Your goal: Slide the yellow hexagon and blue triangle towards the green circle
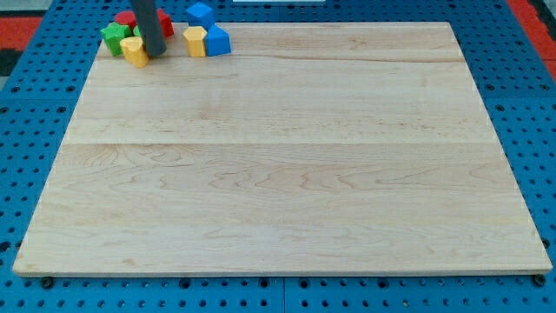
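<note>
Two task blocks, the yellow hexagon [195,40] and blue triangle [217,41], are touching near the counter's [278,174] top edge. No pincer is fitted; my tip [155,54] is set by the left cluster, where a green block [113,38] is seen. They could be pushed off the top edge, or split apart.

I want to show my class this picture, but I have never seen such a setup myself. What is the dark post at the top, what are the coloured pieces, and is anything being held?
There is one picture, from a single camera looking down across a pale wooden board on a blue pegboard. The dark post is a robot arm's rod; it has no pincer and holds nothing, it only pushes. My tip rests at the view's top left, right beside a yellow block. Around it sit a green block and a red block, partly hidden. Just to the right lie a yellow hexagon, touching a blue triangle, with another blue block behind them.
</note>
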Robot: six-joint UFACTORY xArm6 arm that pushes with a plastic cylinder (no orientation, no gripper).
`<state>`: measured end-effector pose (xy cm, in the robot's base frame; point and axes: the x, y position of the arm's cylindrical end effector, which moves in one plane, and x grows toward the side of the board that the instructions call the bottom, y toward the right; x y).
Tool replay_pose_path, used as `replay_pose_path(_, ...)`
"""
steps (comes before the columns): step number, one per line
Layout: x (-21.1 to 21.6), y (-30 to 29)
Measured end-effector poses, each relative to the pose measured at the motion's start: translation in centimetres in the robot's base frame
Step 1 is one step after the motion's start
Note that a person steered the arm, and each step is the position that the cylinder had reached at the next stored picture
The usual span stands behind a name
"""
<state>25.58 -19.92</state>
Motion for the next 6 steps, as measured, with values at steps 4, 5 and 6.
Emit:
replay_pose_path(4, 2.4, 13.0)
replay_pose_path(5, -0.8, 14.3)
replay_pose_path(6, -2.2, 12.4)
